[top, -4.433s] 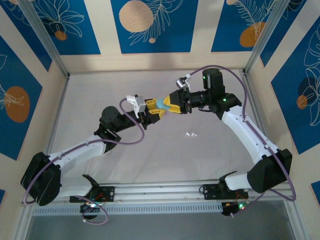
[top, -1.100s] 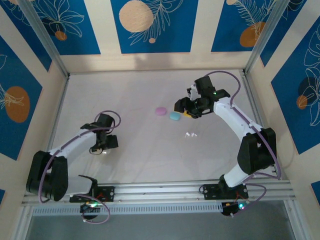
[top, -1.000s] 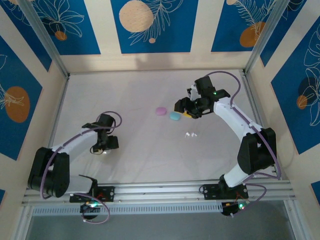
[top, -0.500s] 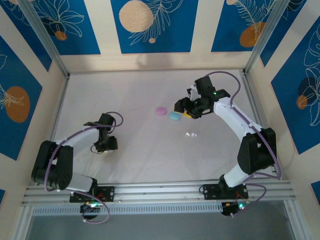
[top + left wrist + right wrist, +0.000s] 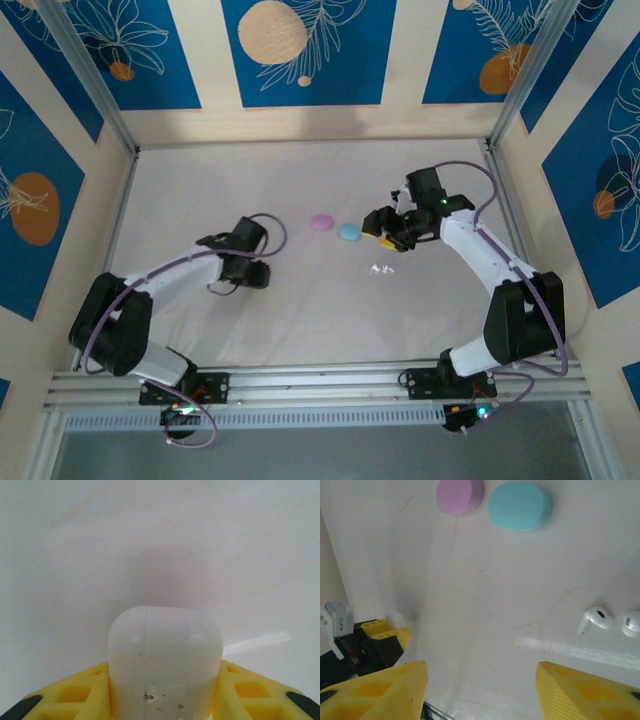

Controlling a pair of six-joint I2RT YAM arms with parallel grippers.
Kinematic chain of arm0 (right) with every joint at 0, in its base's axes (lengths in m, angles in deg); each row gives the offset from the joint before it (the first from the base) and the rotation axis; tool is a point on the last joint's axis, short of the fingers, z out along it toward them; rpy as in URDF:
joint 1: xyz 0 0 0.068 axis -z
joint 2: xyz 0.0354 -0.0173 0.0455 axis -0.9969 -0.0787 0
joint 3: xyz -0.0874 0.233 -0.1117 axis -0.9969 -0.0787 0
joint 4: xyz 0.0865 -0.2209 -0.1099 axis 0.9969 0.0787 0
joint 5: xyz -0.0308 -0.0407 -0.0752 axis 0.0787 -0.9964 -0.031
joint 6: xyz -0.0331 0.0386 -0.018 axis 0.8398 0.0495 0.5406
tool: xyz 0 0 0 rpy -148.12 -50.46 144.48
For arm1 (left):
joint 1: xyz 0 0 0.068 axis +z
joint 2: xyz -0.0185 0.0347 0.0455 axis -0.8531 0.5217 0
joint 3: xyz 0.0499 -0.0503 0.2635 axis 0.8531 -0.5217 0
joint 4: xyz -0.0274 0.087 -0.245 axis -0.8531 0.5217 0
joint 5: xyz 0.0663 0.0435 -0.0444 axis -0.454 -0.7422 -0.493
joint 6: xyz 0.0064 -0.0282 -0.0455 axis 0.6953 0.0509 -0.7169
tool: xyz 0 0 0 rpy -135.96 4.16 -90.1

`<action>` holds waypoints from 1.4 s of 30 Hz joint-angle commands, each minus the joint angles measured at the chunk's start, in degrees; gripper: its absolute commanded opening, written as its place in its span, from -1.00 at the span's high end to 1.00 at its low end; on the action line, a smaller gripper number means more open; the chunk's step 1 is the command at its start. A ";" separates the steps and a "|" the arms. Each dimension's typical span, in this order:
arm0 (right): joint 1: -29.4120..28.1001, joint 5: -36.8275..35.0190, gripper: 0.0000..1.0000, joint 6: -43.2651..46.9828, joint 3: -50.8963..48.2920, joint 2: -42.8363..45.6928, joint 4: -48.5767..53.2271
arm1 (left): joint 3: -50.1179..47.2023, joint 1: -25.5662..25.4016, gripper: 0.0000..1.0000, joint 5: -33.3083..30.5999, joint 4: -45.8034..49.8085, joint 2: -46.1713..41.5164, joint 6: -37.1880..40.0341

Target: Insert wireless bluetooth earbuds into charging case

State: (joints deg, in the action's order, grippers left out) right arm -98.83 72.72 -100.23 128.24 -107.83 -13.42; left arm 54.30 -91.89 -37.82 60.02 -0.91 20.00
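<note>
- Earbuds point(image 5: 595, 619), two tiny glossy white plastic buds with short stems, are seen lying on the pale, faintly veined tabletop point(image 5: 300, 320), just beside each other but not touching.
- In the right wrist view they are placed at the right edge of the frame. From above they are found near the right gripper point(image 5: 480, 680), on the side nearer the arm bases.
- The right gripper's ribbed yellow plastic fingers point(image 5: 385, 690) are spread wide apart. Nothing is held between them, and bare tabletop is seen in the gap.
- A smooth white rounded plastic case point(image 5: 165, 640), marked by a fine vertical seam and a few dark specks, is seen in the left wrist view between the yellow fingers of the left gripper point(image 5: 165, 690).
- Both flanks of the white rounded plastic case are met by those fingers, so it is clamped by the left gripper. Whether it is resting on the tabletop or lifted off it cannot be told.
- From above, the left gripper is located left of the table's middle, well apart from the earbuds.
- A matte pink pebble-shaped case point(image 5: 459, 495) and a matte teal pebble-shaped case point(image 5: 520, 506) are laid just beside each other at the top of the right wrist view, with a narrow strip of tabletop between them.
- From above, these two are found between the grippers. The teal one is placed nearer the right gripper, and the earbuds lie near it.
</note>
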 commanded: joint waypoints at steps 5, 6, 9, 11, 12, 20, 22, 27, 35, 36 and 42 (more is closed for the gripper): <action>6.63 6.45 -0.19 -2.16 -7.10 8.33 -2.13 | 11.34 -15.47 0.25 -1.41 -6.87 9.94 13.78; 7.52 8.02 -0.19 -2.13 -8.16 9.18 -2.95 | 11.14 -16.63 0.27 -1.06 -8.74 9.78 14.88; 10.11 12.66 -0.19 -2.19 -10.61 11.46 -5.43 | 8.19 -18.57 0.33 0.96 -16.82 6.79 19.27; 11.13 15.04 -0.18 -1.91 -11.72 12.63 -6.68 | 4.64 -18.82 0.34 3.79 -22.80 3.65 23.11; 11.43 16.22 -0.18 -1.68 -12.14 13.03 -7.33 | 3.11 -18.79 0.34 4.98 -24.92 2.23 24.89; 9.46 25.37 -0.12 -1.00 -12.70 13.70 -13.23 | -4.33 -18.83 0.35 11.90 -32.41 -6.66 38.90; 7.96 26.77 -0.10 -0.19 -12.34 13.81 -13.85 | -3.89 -18.78 0.35 12.36 -31.57 -7.26 39.75; 3.45 27.99 -0.08 5.98 -8.74 13.01 -9.97 | -3.65 -18.79 0.35 12.86 -32.49 -9.62 39.63; -4.43 26.57 0.03 10.51 -3.95 8.72 -2.84 | -3.26 -18.78 0.34 12.10 -32.74 -12.30 40.02; -5.03 26.29 0.03 10.44 -3.92 8.40 -2.73 | -3.26 -18.79 0.33 12.14 -32.92 -12.44 39.89; -7.59 28.86 0.02 10.67 -3.78 7.27 -3.49 | -2.66 -18.77 0.32 12.32 -32.99 -12.79 39.43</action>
State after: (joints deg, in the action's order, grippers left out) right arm -105.80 98.41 -91.22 123.41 -100.42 -18.29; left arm 50.59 -110.80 -26.81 28.27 -12.43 58.97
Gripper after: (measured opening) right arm 0.489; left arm 0.406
